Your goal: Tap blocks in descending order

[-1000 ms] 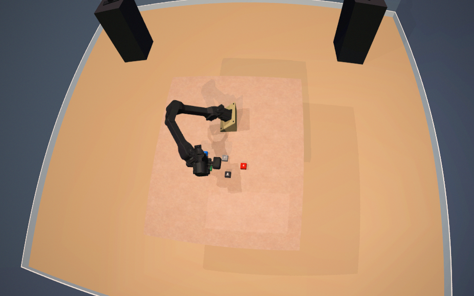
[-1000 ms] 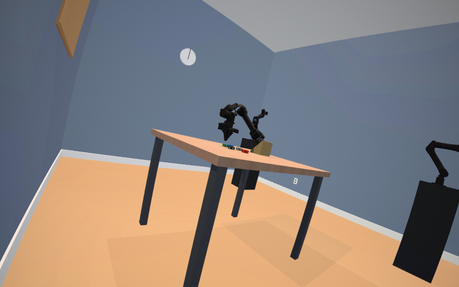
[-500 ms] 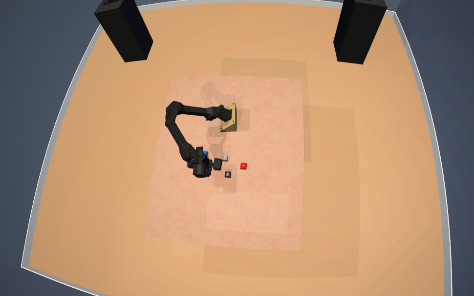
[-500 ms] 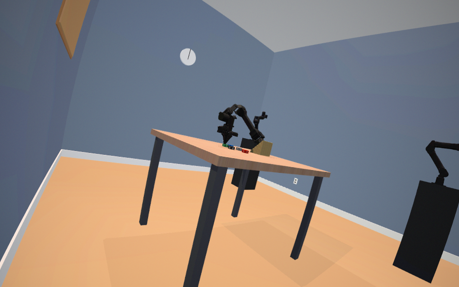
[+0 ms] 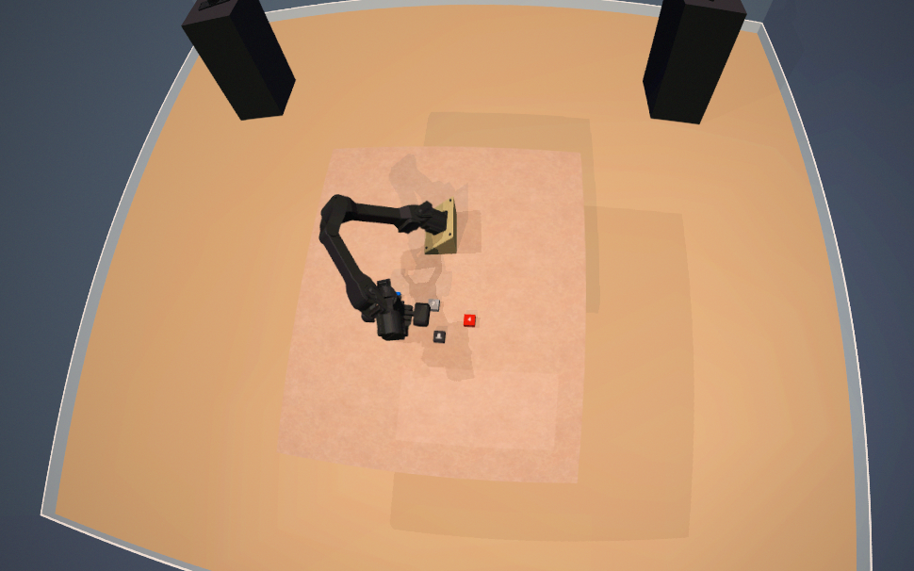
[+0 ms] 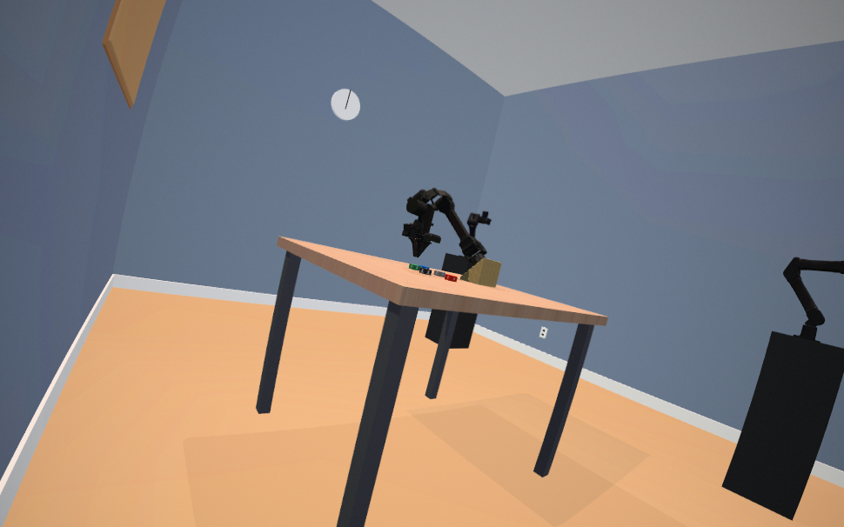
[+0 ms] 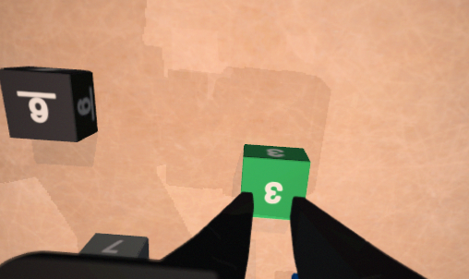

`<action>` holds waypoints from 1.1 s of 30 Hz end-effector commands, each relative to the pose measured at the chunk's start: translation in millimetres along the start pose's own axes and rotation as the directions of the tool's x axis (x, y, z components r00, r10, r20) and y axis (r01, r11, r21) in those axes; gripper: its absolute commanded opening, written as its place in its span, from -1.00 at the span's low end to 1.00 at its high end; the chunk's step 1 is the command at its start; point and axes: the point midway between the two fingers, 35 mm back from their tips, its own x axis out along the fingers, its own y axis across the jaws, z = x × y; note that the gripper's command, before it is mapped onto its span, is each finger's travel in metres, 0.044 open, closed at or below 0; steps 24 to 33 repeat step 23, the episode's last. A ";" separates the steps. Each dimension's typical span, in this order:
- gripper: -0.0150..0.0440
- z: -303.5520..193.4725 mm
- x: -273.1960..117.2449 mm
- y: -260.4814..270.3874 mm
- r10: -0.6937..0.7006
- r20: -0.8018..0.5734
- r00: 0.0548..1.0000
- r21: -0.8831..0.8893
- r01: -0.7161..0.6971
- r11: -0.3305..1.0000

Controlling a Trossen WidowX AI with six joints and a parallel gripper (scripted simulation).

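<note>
My gripper [image 6: 417, 255] [image 7: 270, 205] is partly open and empty, its tips above the green block [image 6: 414, 267] [image 7: 264, 170], which reads 3 upside down in the wrist view. It hangs above the table. The black block [image 5: 439, 336] [image 6: 425, 270] [image 7: 61, 127] shows an underlined 6, upside down in the wrist view. The grey block [image 5: 434, 303] [image 6: 438, 273] [image 7: 134, 248] shows 7 and is partly cut off by the black part in the wrist view. The red block [image 5: 469, 319] [image 6: 451, 277] shows a small 4. The blue block [image 5: 398, 293] [image 7: 294, 276] is mostly hidden, its digit unreadable.
The arm's yellowish base [image 5: 447, 243] [image 6: 485, 273] stands on the table [image 5: 503, 425] [image 6: 346, 267], behind the blocks. In the top view, the arm hides the green block. Dark pedestals [image 5: 252, 71] [image 5: 688, 71] stand beyond the table.
</note>
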 end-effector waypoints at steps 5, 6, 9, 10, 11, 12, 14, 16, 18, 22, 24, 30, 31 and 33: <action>0.38 4.6 -41.6 130.8 0.068 0.000 0.998 -0.025 -0.068 0.997; 0.47 0.2 -47.5 150.0 0.070 -0.002 0.998 -0.026 -0.070 0.997; 0.73 -20.8 -63.1 205.8 0.062 -0.009 0.998 -0.025 -0.062 0.998; 0.82 -30.1 -67.4 223.4 0.056 -0.010 0.998 -0.023 -0.056 0.998; 0.86 -40.5 -71.2 240.4 0.047 -0.011 0.999 -0.021 -0.048 0.999; 0.86 -51.9 -74.3 256.7 0.037 -0.011 0.999 -0.018 -0.037 0.999; 0.86 -71.1 -78.0 280.3 0.018 -0.009 1.000 -0.011 -0.018 1.000; 0.86 -75.6 -78.6 285.2 0.013 -0.008 1.000 -0.009 -0.013 1.000; 0.86 -75.6 -78.6 285.2 0.013 -0.008 1.000 -0.009 -0.013 1.000; 0.86 -75.6 -78.6 285.2 0.013 -0.008 1.000 -0.009 -0.013 1.000; 0.86 -75.6 -78.6 285.2 0.013 -0.008 1.000 -0.009 -0.013 1.000; 0.86 -75.6 -78.6 285.2 0.013 -0.008 1.000 -0.009 -0.013 1.000; 0.86 -75.6 -78.6 285.2 0.013 -0.008 1.000 -0.009 -0.013 1.000; 0.86 -75.6 -78.6 285.2 0.013 -0.008 1.000 -0.009 -0.013 1.000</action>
